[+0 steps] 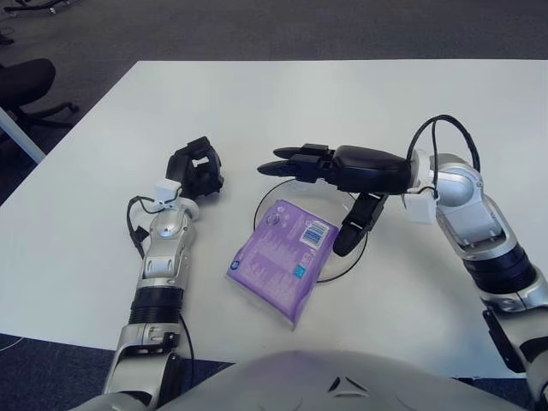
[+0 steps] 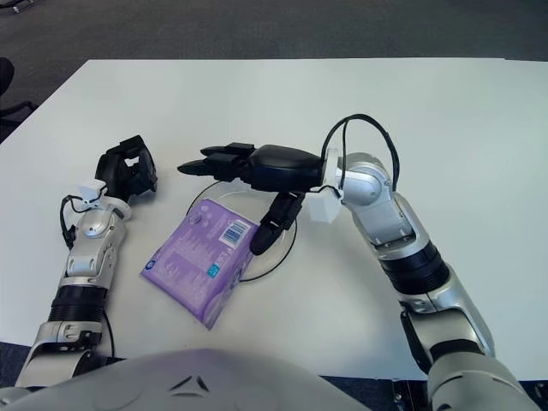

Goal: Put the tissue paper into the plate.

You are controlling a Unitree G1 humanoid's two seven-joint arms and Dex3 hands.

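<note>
Both eye views: office chair (image 1: 26, 86)

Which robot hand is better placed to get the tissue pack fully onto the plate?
Probably the right robot hand. It hovers open over the plate, directly beside the purple tissue pack, which lies half off the plate's left edge. The left robot hand shows farther off to the left.
</note>
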